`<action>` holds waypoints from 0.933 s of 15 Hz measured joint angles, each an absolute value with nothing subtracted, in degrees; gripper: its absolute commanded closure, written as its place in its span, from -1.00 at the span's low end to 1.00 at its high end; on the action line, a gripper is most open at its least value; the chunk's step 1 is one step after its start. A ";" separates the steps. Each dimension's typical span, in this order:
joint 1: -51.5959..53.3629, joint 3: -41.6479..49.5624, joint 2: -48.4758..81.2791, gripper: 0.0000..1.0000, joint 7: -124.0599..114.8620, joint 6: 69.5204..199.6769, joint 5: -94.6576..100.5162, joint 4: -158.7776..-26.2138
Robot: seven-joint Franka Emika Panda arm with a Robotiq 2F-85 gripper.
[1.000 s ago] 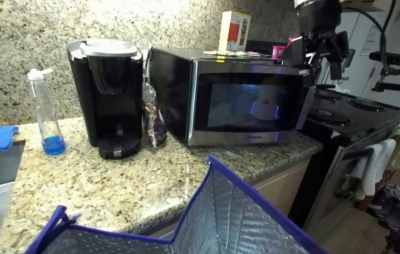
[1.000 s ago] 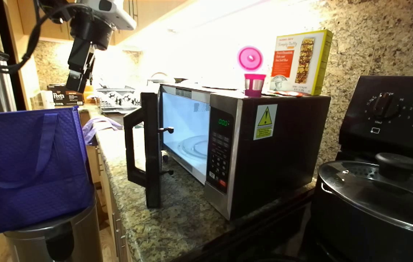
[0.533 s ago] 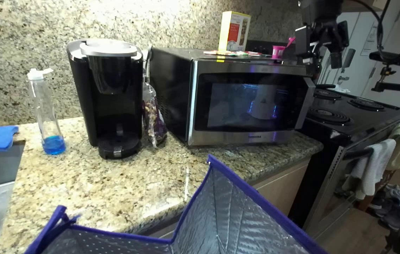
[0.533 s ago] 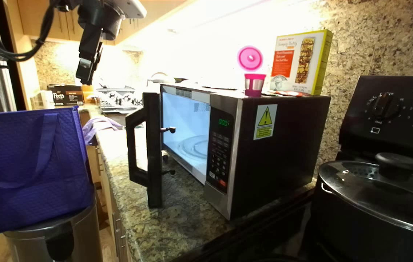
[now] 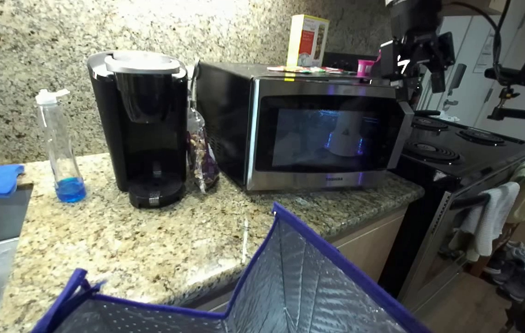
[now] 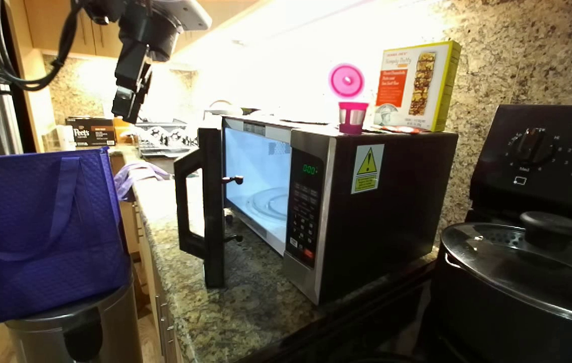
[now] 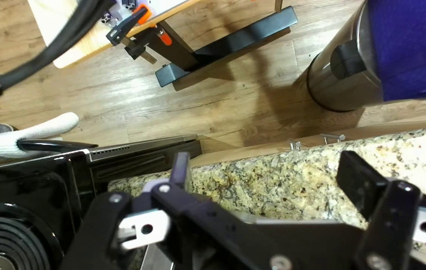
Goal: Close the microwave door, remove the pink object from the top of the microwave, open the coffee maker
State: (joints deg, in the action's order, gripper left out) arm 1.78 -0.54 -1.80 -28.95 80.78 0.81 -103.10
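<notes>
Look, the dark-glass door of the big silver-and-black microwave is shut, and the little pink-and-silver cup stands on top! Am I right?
Not quite: the dark-glass door is open, as an exterior view shows, with the bright inside visible. The little pink-and-silver cup does stand on the big silver-and-black microwave.

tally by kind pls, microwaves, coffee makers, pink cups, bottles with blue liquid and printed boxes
Microwave: 1
Coffee maker: 1
Pink cup: 1
Bottle with blue liquid: 1
Printed boxes (Simply Nutty box, Peet's box): 2
Total: 6
</notes>
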 measured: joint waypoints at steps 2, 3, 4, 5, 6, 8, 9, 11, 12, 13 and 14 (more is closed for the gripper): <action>1.18 0.37 0.31 -1.00 -30.65 81.18 0.63 -101.33; 0.86 0.78 1.33 -1.00 -30.89 81.79 0.39 -100.41; 0.74 1.25 2.30 -1.00 -30.90 82.59 0.20 -99.46; 0.67 1.72 3.24 -1.00 -30.90 83.75 0.06 -98.49; 0.59 2.11 4.11 -1.00 -30.90 85.03 -0.07 -97.61; 0.33 2.71 5.84 -1.00 -30.90 87.59 -0.62 -95.98; 0.15 2.98 6.72 -1.00 -30.90 88.39 -1.13 -95.21; -0.07 3.74 8.42 -1.00 -30.90 88.88 -2.56 -93.73; -0.18 4.08 9.04 -1.00 -30.90 88.90 -3.36 -93.20; -0.40 4.38 9.62 -1.00 -30.90 88.94 -4.12 -92.78; -0.63 4.73 10.20 -1.00 -30.98 88.98 -4.30 -92.34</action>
